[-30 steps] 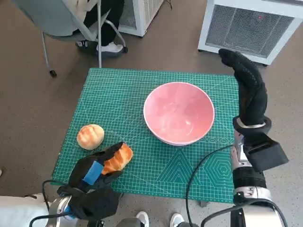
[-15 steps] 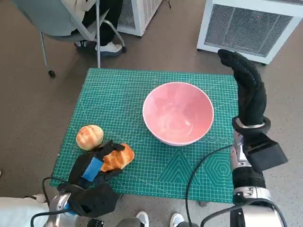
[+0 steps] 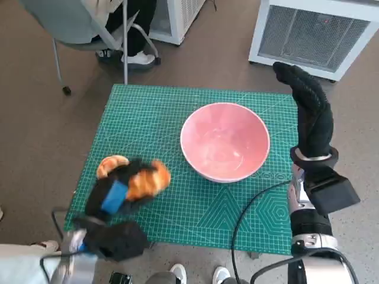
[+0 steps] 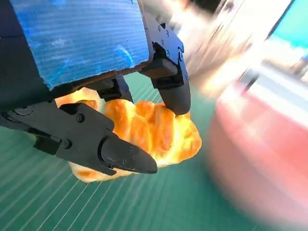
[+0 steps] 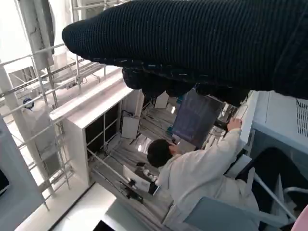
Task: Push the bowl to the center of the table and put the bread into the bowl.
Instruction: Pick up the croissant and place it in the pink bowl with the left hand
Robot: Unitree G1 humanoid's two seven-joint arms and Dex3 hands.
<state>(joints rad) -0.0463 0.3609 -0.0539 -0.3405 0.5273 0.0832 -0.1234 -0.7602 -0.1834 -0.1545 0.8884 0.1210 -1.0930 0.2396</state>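
Left hand: clenched round the bread, black fingers wrapped over and under it in the left wrist view; blue-taped back facing up; above the near left part of the bench.
Bread: golden, ridged roll in the left hand, sticking out past the hand toward the bowl; blurred in the head view, so contact with the mat underneath not clear.
Second bread: round bun, just behind the left hand and partly hidden by it, on the left side of the mat; seen past the held roll in the left wrist view as well.
Bowl: pink, upright, holding nothing, near the middle of the bench and somewhat toward the right; well apart from the held bread; a blurred pink mass in the left wrist view.
Right hand: in the black knitted glove, raised at the right edge of the bench beside the bowl, apart from its rim; nothing in it, fingers stretched out long and close together.
Bench: small, covered by a green cutting mat with a white grid.
Surroundings: grey chair and a seated person's feet beyond the far left corner; white vented unit beyond the far right; a person in a white top in the right wrist view.
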